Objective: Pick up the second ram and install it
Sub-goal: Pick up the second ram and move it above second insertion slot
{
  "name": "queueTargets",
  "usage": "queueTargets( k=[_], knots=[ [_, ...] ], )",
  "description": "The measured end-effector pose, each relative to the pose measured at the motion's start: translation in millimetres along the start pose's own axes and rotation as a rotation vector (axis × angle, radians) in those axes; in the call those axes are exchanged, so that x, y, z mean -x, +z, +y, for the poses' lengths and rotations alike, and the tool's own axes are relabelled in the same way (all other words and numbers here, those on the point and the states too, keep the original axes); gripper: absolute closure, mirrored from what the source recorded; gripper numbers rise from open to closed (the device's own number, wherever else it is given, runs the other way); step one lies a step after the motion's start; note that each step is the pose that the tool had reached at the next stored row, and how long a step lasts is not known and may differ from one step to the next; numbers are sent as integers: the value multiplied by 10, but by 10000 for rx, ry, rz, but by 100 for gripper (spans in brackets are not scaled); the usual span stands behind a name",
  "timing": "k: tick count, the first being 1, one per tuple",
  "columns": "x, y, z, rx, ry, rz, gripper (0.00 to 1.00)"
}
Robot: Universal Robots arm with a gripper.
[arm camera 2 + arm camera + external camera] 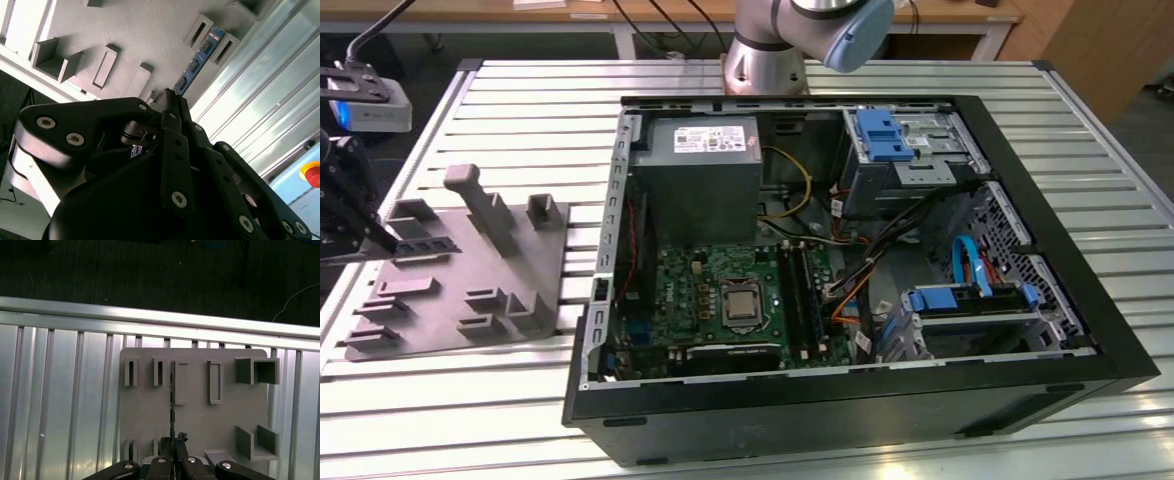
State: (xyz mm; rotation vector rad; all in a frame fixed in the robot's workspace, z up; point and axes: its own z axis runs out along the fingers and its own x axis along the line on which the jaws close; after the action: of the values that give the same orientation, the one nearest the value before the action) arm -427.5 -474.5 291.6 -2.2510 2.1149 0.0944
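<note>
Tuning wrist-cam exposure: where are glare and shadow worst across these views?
Second wrist view: strong glare on the table slats, gripper body dark in the foreground, the second ram evenly lit. First wrist view: mild sheen on the slats, holder tray matte, floor beyond nearly black. Exterior view: even light, soft shadow inside the computer case.

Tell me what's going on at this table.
The arm's hand is raised above the grey holder tray, right at one end of the second ram, which is up out of the tray's slots. It grips the stick. The open computer case sits beside the tray, on the exterior view's right.
</note>
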Motion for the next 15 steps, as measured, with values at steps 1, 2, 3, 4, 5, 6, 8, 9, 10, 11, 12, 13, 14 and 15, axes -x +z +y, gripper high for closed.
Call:
queueTargets(
  k=[1, 2, 3, 4, 5, 6, 8, 9, 10, 11, 12, 13, 14, 15],
  knots=[
    [1, -11, 0, 0, 0, -1, 86],
    [2, -21, 0, 0, 0, -2, 86],
    [3, -32, 0, 1, 0, -3, 86],
    [3, -42, 0, 0, 0, -4, 86],
    [4, -53, 0, 0, 0, -6, 86],
    [5, -63, 0, 0, 0, -7, 86],
    [7, -85, 1, 0, 0, -10, 86],
    [8, -95, 0, -1, 0, -12, 86],
    [9, -106, 1, 0, 0, -13, 86],
    [9, -116, 1, -1, 0, -16, 86],
    [10, -126, 0, -1, 0, -19, 86],
    [11, -136, 0, -1, 0, -21, 86],
    [12, -146, 1, -2, 0, -24, 86],
    [12, -156, 1, -2, 0, -27, 86]
  ],
)
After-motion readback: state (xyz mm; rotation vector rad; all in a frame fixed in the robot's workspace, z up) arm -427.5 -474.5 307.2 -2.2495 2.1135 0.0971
